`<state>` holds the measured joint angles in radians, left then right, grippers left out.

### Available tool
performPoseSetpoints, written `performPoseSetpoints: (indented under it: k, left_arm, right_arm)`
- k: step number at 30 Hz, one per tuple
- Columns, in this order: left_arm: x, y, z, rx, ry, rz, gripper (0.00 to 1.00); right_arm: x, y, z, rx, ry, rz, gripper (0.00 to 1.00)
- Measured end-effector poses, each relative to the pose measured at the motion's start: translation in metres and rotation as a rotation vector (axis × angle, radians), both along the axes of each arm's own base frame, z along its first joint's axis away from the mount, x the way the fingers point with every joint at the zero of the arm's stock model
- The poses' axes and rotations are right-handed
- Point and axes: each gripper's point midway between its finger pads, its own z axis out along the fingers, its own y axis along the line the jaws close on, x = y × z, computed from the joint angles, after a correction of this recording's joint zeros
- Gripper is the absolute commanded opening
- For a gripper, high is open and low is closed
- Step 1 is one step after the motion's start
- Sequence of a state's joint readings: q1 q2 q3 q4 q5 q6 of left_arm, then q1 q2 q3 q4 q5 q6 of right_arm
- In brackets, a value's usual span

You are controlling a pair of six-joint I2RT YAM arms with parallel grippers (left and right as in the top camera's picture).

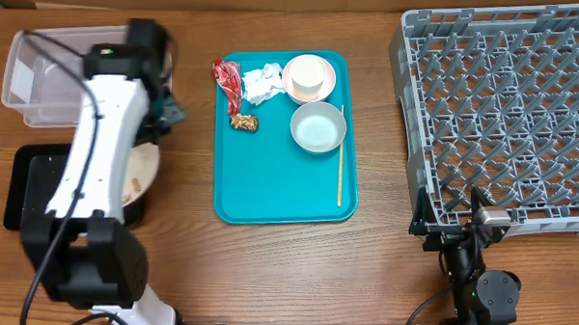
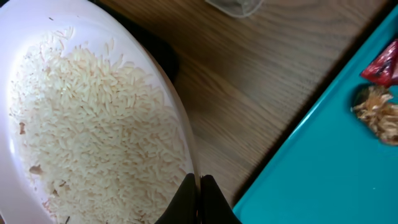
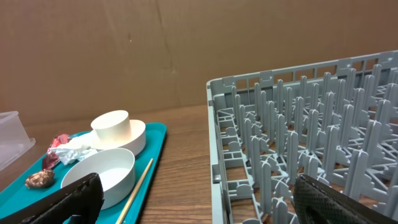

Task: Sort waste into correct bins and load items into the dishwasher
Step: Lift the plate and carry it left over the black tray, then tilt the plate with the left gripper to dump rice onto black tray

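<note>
My left gripper (image 2: pixel 200 182) is shut on the rim of the pale plate (image 2: pixel 93 124), which is covered in white rice crumbs. The plate (image 1: pixel 144 172) hangs partly over the black tray (image 1: pixel 28 187), in front of the clear tub (image 1: pixel 41 77). On the teal tray (image 1: pixel 279 181) lie the red wrapper (image 1: pixel 227 81), white napkin (image 1: pixel 263 81), brown lump (image 1: pixel 245 122), grey-blue bowl (image 1: pixel 318 127) and wooden stick (image 1: pixel 341 155). A white cup (image 1: pixel 309 76) sits in the pink bowl (image 1: pixel 290 85). My right gripper (image 3: pixel 205 205) stands open and empty at the near left corner of the grey dish rack (image 1: pixel 504 112).
Bare wooden table lies between the teal tray and the rack (image 3: pixel 298 137). My left arm (image 1: pixel 102 146) covers most of the plate and part of the black tray from above. A cardboard wall (image 3: pixel 186 50) stands behind the table.
</note>
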<state>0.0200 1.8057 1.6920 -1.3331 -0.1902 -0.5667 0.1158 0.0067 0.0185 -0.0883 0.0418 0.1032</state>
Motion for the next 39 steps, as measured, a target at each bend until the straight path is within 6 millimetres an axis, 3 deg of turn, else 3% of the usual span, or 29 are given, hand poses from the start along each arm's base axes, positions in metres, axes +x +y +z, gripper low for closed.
performPoseSetpoints:
  k: [11,22,28,39]
  left_arm:
    - [0.002,0.034,0.001,-0.159,-0.051,0.035,0.04]
    - [0.011,0.046,0.002,-0.242,-0.115,0.021,0.04]
    - [0.006,0.053,-0.002,-0.332,-0.13,0.025,0.04]
    - [-0.002,0.076,0.009,-0.519,-0.233,0.055,0.04]
  right_arm:
    - [0.0,0.0,0.0,0.0,0.001,0.0,1.0]
    - [0.0,0.0,0.0,0.001,0.0,0.0,1.0]
    - [0.0,0.0,0.0,0.0,0.0,0.0,1.0]
    - [0.0,0.0,0.0,0.0,0.0,0.0,1.0]
